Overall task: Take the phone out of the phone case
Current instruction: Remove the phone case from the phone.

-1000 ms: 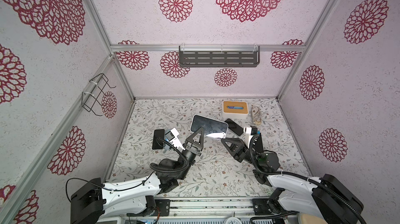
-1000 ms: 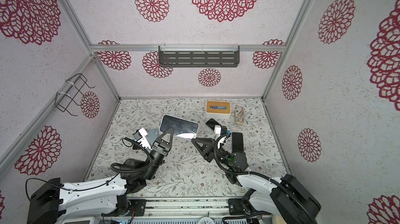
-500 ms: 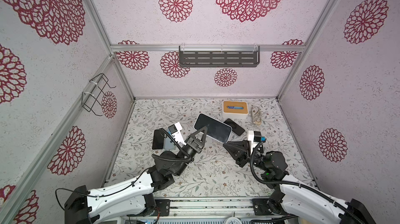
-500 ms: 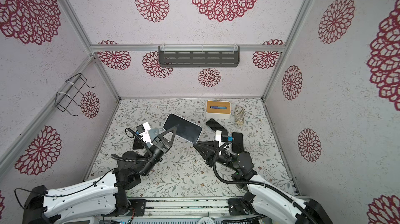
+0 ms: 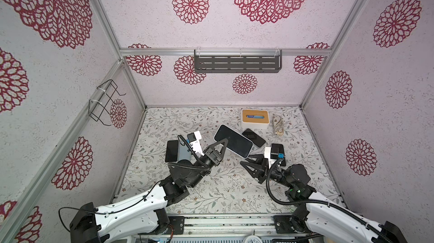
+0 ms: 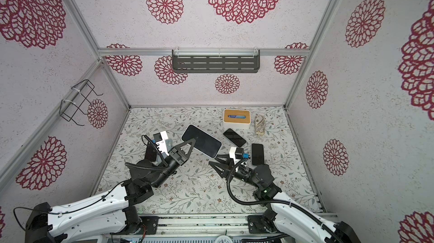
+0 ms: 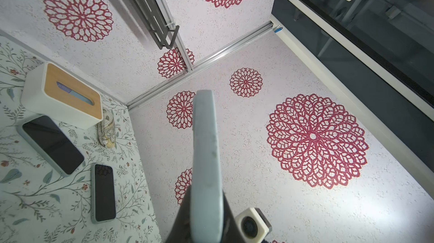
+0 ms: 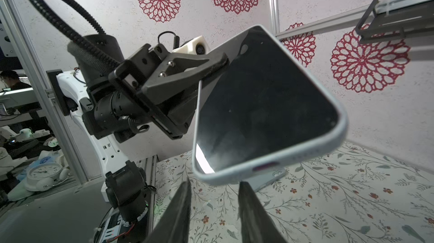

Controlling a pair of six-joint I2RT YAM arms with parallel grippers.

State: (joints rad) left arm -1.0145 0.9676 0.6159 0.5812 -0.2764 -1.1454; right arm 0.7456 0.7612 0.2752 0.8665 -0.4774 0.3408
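So the phone point(image 5: 234, 141), in its phone case point(image 8: 305, 153), stuck out from between the left gripper's point(image 5: 225, 142) fingertips, up off the table point(image 5: 211, 190). Its far end sat just ahead of the right gripper point(image 5: 245, 159), right over the gap between its fingers. Out past that end, a second phone point(image 5: 253, 138) lay on the table, with a third phone point(image 5: 278, 148) just beside the right wrist. Farther out sat a tissue box point(image 5: 254, 118), with a small pouch point(image 5: 278, 125) next to it. Back behind the left gripper, by its wrist, a fourth phone point(image 5: 172, 150) lay alongside a flat item point(image 5: 183, 152).
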